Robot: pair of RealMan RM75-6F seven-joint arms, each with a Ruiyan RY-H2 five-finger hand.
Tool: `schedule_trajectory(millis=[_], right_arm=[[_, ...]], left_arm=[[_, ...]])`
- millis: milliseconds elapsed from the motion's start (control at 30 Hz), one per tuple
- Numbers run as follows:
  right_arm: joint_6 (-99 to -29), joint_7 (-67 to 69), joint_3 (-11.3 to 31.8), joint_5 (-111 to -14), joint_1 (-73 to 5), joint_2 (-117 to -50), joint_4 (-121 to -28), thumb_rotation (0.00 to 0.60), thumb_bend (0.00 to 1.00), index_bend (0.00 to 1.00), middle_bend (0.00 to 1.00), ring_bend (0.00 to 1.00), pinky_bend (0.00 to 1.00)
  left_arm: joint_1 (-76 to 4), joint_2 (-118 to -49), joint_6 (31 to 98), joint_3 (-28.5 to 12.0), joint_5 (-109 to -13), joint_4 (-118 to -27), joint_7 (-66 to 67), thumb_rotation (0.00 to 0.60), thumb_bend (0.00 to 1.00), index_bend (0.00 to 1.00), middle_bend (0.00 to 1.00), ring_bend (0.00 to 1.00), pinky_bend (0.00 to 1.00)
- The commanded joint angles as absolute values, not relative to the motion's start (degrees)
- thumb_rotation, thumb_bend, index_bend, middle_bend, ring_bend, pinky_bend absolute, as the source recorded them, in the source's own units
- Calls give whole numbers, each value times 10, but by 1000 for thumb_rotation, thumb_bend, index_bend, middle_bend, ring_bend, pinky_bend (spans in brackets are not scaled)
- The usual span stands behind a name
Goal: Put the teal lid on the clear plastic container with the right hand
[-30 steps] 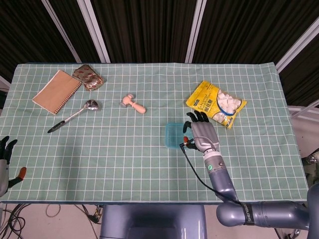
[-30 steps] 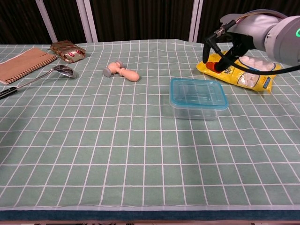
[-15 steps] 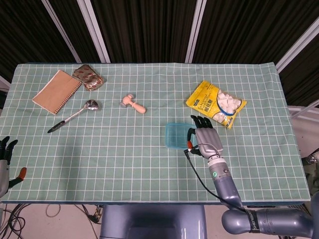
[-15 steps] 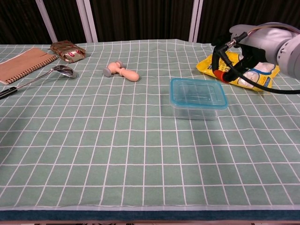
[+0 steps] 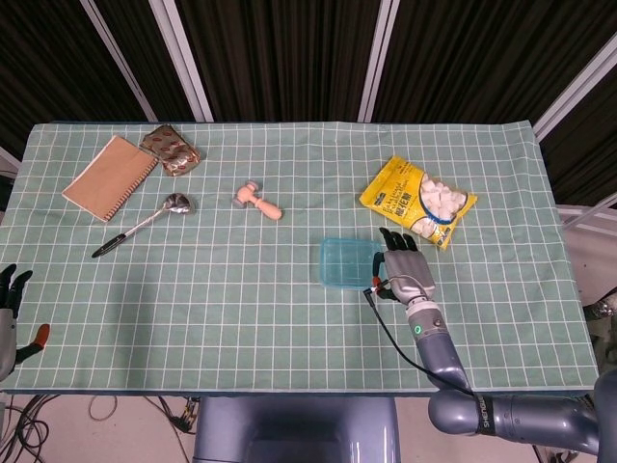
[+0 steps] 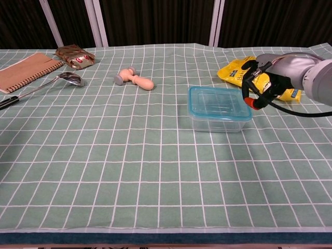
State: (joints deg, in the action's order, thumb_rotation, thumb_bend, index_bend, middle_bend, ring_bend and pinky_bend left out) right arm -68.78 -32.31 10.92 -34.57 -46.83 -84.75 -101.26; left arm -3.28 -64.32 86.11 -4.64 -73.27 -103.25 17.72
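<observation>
Just right of the container (image 6: 220,108), whose teal lid (image 5: 344,262) already sits on top, the right hand (image 5: 404,264) is coming down, empty with fingers apart, suggesting the task is not yet done.

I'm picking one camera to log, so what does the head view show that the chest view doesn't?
Only the head view shows the left hand at the table's near left corner, the whole ladle and the whole notebook.

Only the chest view shows the clear plastic container side-on, its clear wall visible under the teal lid already on it.

Both show the right hand just right of the container, the yellow snack bag, the ladle and the foil packet.
</observation>
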Motion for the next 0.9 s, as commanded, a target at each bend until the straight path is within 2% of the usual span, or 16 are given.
schedule_trajectory(millis=[33, 900], right_arm=[[-679, -318, 110, -347, -468, -858, -998, 600, 517, 641, 3, 0, 0], [-637, -309, 116, -354, -463, -900, -932, 600, 517, 651, 0, 0, 0]], left_arm=[[-33, -643, 861, -47, -731, -1033, 177, 600, 318, 106, 0, 0, 0], [-33, -642, 860, -49, -724, -1032, 179, 600, 318, 106, 0, 0, 0]])
